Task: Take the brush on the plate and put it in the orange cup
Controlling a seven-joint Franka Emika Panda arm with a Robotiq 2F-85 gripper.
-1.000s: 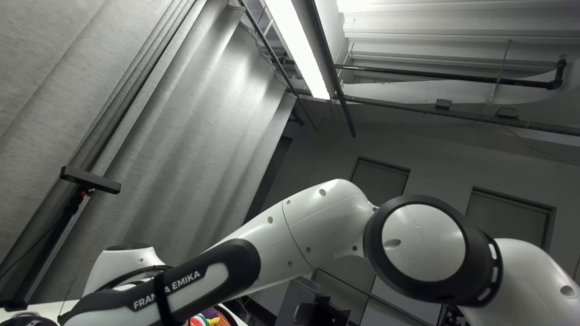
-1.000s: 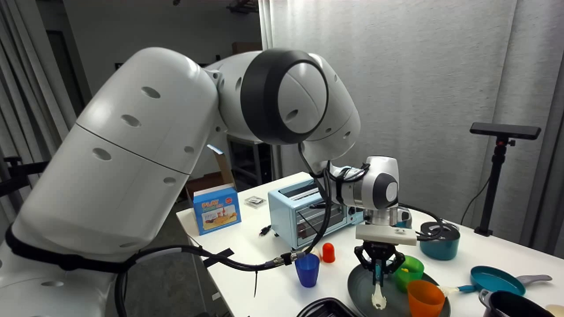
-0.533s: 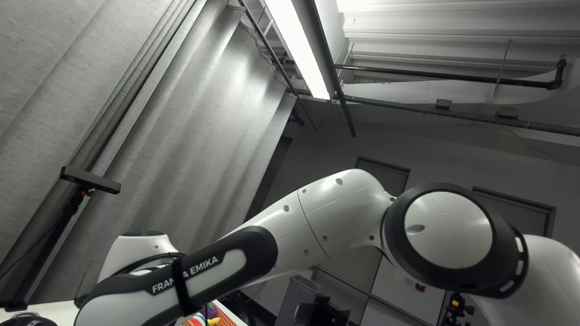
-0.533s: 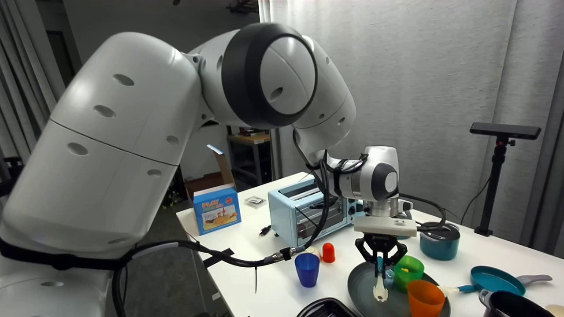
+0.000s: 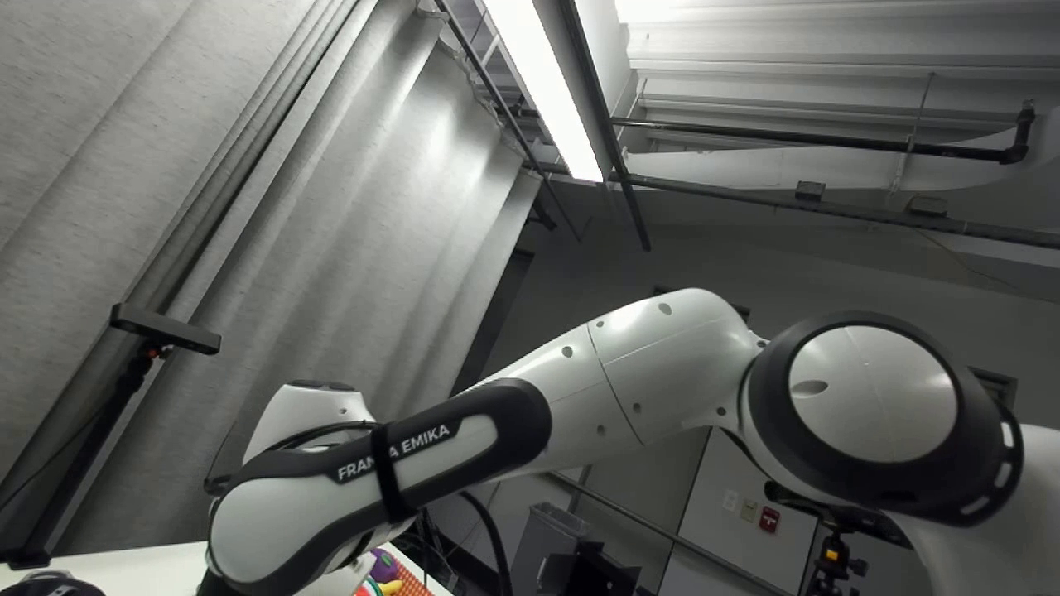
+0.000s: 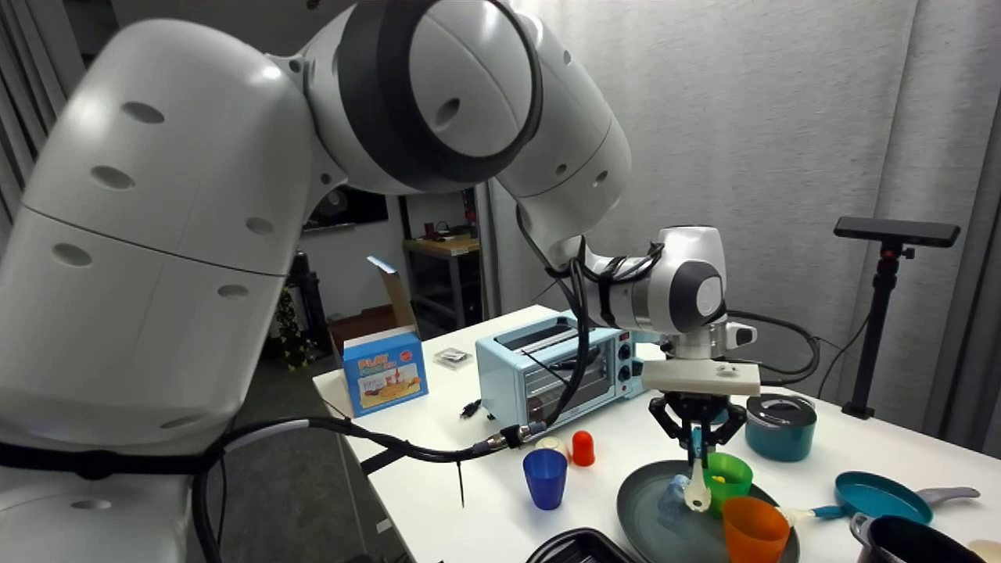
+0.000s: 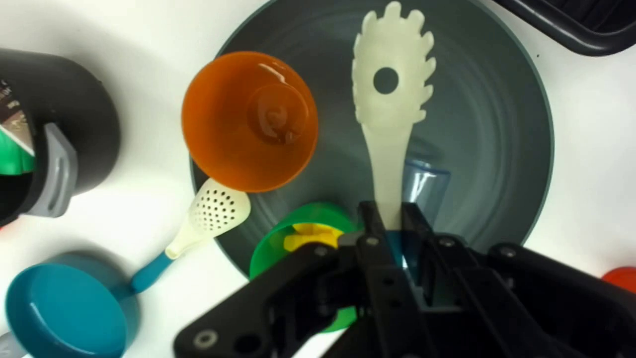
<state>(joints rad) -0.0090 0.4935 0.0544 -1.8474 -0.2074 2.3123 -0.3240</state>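
The brush has a cream toothed head with a hole [image 7: 392,74] and a teal handle; it looks like a pasta server. My gripper [image 7: 389,211] is shut on the handle near the head. In an exterior view the gripper [image 6: 697,467] holds the brush [image 6: 697,494] head down above the dark grey plate [image 6: 649,525]. The orange cup [image 6: 755,530] stands upright on the plate, to the right of and nearer than the brush. In the wrist view the orange cup [image 7: 248,122] is open and empty, left of the brush head. One exterior view shows only the arm; the gripper is hidden there.
A green cup [image 6: 727,477] with a yellow piece stands beside the gripper. A clear cup [image 7: 427,189] lies on the plate. A slotted spatula [image 7: 213,209] rests on the rim by the orange cup. A black pot [image 7: 74,124], black tray [image 6: 583,547] and blue cup [image 6: 545,478] surround the plate.
In an exterior view my gripper has risen and moved right with the brush in it, closer to the green cup. The arm's elbow has risen. The cups and plate have not moved.
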